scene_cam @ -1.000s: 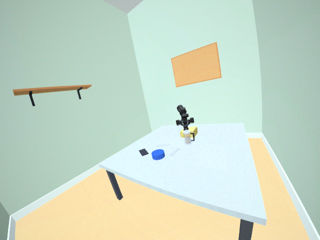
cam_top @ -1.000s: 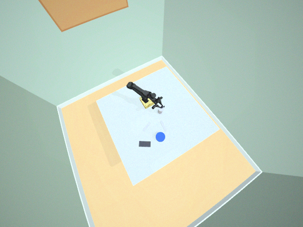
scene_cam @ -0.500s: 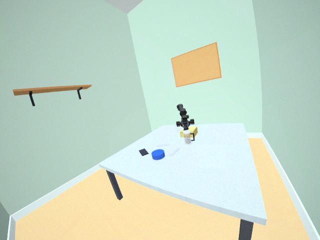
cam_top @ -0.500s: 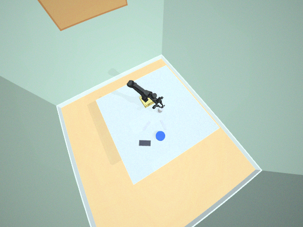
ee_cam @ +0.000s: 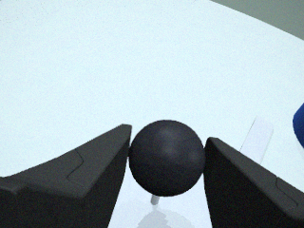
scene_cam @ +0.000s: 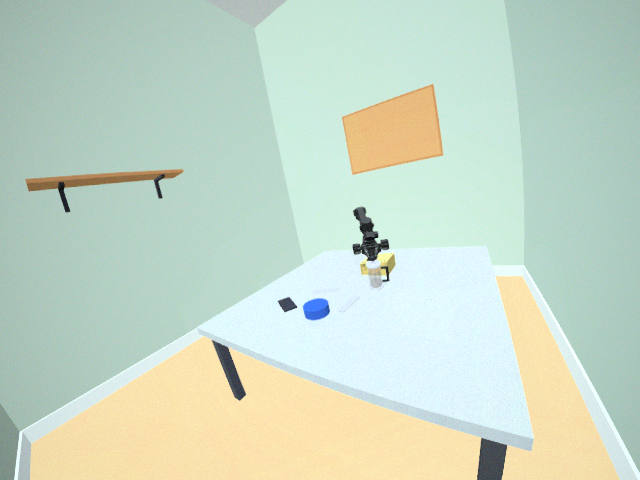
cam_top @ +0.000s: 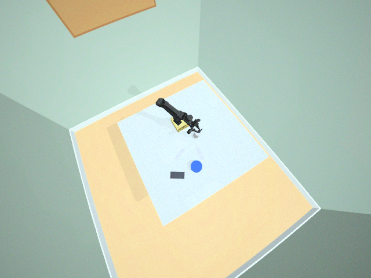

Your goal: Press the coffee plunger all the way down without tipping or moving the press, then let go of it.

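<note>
The coffee press (cam_top: pixel 195 135) (scene_cam: pixel 375 277) stands upright on the table, a clear cylinder with brownish-grey contents and a black handle (scene_cam: pixel 387 273) on its right side in the exterior view. My gripper (cam_top: pixel 196 130) (scene_cam: pixel 372 258) (ee_cam: pixel 168 141) is directly above it, shut on the round black plunger knob (ee_cam: pixel 166 166). One finger touches each side of the knob. A short piece of the grey plunger rod (ee_cam: pixel 155 199) shows below the knob, above the pale lid (ee_cam: pixel 166 219). The knob hides most of the rod, and the plunger's depth inside the press is hard to tell.
A blue disc (cam_top: pixel 196 166) (scene_cam: pixel 316 308) (ee_cam: pixel 299 124), a dark flat rectangle (cam_top: pixel 177 175) (scene_cam: pixel 287 304) and two pale strips (cam_top: pixel 179 153) (scene_cam: pixel 349 303) lie in front of the press. A yellow block (cam_top: pixel 181 128) (scene_cam: pixel 385 263) is at the arm's base, behind the press.
</note>
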### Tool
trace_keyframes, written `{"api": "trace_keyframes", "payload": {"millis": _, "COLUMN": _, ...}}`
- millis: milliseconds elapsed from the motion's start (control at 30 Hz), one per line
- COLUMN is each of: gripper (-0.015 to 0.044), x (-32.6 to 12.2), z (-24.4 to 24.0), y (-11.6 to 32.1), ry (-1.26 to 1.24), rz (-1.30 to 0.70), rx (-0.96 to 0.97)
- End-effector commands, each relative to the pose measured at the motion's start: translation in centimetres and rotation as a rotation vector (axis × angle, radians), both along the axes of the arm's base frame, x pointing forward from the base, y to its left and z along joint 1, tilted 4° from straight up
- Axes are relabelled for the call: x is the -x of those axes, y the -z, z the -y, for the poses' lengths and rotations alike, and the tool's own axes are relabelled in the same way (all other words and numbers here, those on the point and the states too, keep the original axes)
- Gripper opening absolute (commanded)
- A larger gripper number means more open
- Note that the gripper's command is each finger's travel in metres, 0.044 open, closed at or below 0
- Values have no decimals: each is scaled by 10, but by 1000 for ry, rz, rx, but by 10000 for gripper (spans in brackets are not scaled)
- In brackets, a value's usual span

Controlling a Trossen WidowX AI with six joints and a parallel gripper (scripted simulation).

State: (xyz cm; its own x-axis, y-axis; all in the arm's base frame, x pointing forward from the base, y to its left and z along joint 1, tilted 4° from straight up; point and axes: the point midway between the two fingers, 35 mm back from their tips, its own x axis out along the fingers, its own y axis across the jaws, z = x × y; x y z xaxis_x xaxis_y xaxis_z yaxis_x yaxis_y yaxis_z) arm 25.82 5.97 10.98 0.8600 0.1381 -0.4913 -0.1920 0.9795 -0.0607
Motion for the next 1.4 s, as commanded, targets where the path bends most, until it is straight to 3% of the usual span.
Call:
{"api": "trace_keyframes", "payload": {"millis": 0, "gripper": 118, "x": 0, "z": 1, "y": 7, "ry": -2, "rz": -25, "rx": 13}}
{"api": "trace_keyframes", "payload": {"millis": 900, "gripper": 118, "x": -4, "z": -1, "y": 2, "ry": 0, "rz": -8, "rx": 4}}
{"api": "trace_keyframes", "payload": {"millis": 1300, "gripper": 433, "x": -4, "z": -1, "y": 2, "ry": 0, "rz": -8, "rx": 4}}
{"api": "trace_keyframes", "payload": {"millis": 1367, "gripper": 440, "x": -4, "z": -1, "y": 2, "ry": 0, "rz": -8, "rx": 4}}
